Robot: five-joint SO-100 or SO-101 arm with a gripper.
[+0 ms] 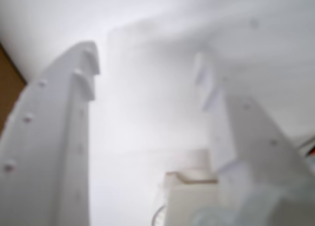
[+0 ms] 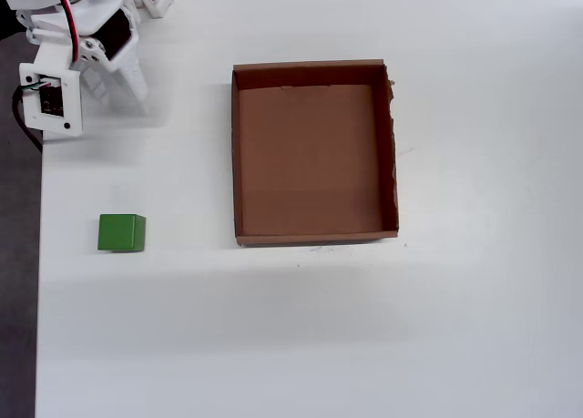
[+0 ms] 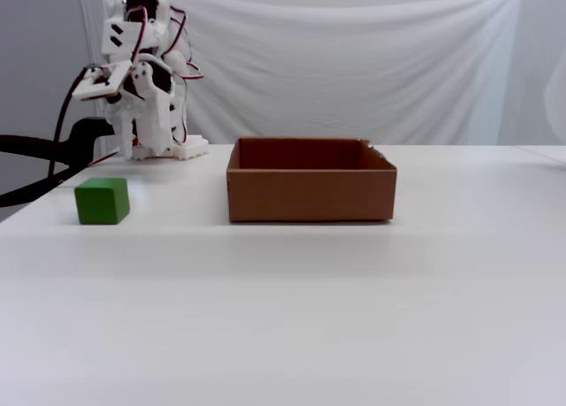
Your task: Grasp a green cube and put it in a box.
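currently the white arm (image 2: 77,54) sits folded at the table's far left corner in the overhead view, wrist tucked close to its base. gripper (image 1: 147,83) in the wrist view: two white fingers (image 1: 54,137) spread wide apart, nothing between them, only blurred white table surface behind. a sliver of brown shows at that view's left edge; cannot tell what it is.

green cube (image 2: 121,233) rests flat on the white table (image 2: 364,345), well apart from the gripper, below it in the overhead view and near the table's left edge. in the fixed view the cube (image 3: 102,201) stands in front of the arm (image 3: 141,88), nearer the camera, untouched.

box (image 2: 235,154), brown cardboard, low walls, lies to the right of both gripper and cube in the overhead view, interior bare; its right wall edge looks ragged. in the fixed view the box (image 3: 309,194) sits right of the cube, apart from it.

red and black wires (image 3: 62,158) run along the arm.
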